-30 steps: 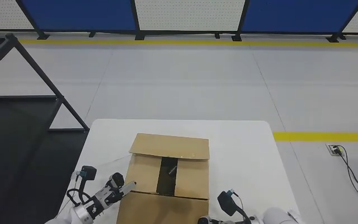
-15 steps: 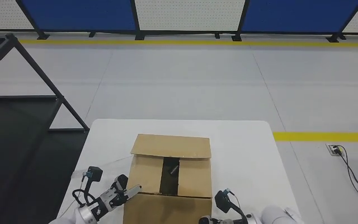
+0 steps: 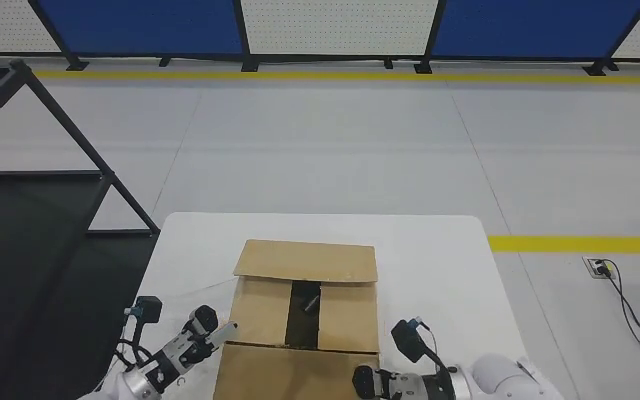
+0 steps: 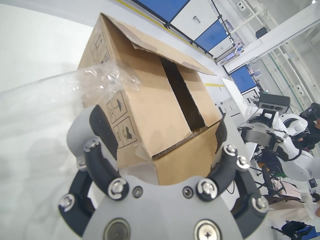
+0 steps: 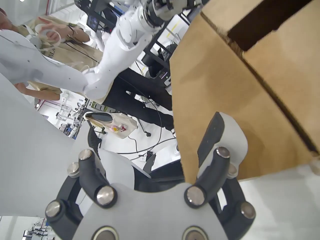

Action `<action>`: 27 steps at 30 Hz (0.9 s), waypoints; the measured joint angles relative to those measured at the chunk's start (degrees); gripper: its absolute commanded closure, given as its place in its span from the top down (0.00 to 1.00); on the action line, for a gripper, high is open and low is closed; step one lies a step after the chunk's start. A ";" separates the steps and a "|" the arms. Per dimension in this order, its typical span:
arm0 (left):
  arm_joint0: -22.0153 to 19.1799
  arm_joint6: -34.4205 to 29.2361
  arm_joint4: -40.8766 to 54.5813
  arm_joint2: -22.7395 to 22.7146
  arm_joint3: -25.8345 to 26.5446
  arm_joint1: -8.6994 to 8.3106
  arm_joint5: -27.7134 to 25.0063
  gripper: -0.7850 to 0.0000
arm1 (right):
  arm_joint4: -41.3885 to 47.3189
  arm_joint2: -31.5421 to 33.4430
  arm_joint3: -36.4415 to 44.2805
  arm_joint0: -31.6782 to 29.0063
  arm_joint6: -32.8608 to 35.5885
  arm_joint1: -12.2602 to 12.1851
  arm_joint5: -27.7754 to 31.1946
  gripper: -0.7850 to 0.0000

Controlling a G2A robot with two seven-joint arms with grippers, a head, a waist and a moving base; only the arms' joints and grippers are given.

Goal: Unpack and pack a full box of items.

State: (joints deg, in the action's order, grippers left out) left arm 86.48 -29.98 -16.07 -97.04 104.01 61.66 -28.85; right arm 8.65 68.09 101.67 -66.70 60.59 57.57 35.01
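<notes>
Cardboard box [image 3: 262, 310]: near-left corner just ahead of spread left jaws; near-right corner beside spread right jaws.

A second ago the left gripper [image 3: 228, 328] lay at the box [image 3: 262, 310]; half a second ago it had pressed in, fingertips over the cardboard's left edge. It has since drawn back, and its open jaws now end at that edge. Meanwhile the box has slid a little away from those jaws. The right gripper [image 3: 365, 381] dipped back, then came forward, so the box's near right corner now lies just ahead of its jaws.
</notes>
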 measured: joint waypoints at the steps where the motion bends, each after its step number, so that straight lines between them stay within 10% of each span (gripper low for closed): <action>1: 0.44 0.45 0.53 -0.65 0.11 -0.04 -0.20 1.00 | 0.90 0.24 -0.38 0.92 -1.21 0.09 -1.16 1.00; 27: 5.27 4.99 8.59 -8.80 -1.83 -0.49 -1.58 1.00 | -3.09 -8.76 -15.84 20.24 -21.20 4.75 -13.56 1.00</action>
State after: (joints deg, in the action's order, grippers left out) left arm 91.75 -24.99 -7.48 -105.83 102.18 61.17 -30.43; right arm 5.55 59.33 85.83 -46.46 39.39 62.31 21.45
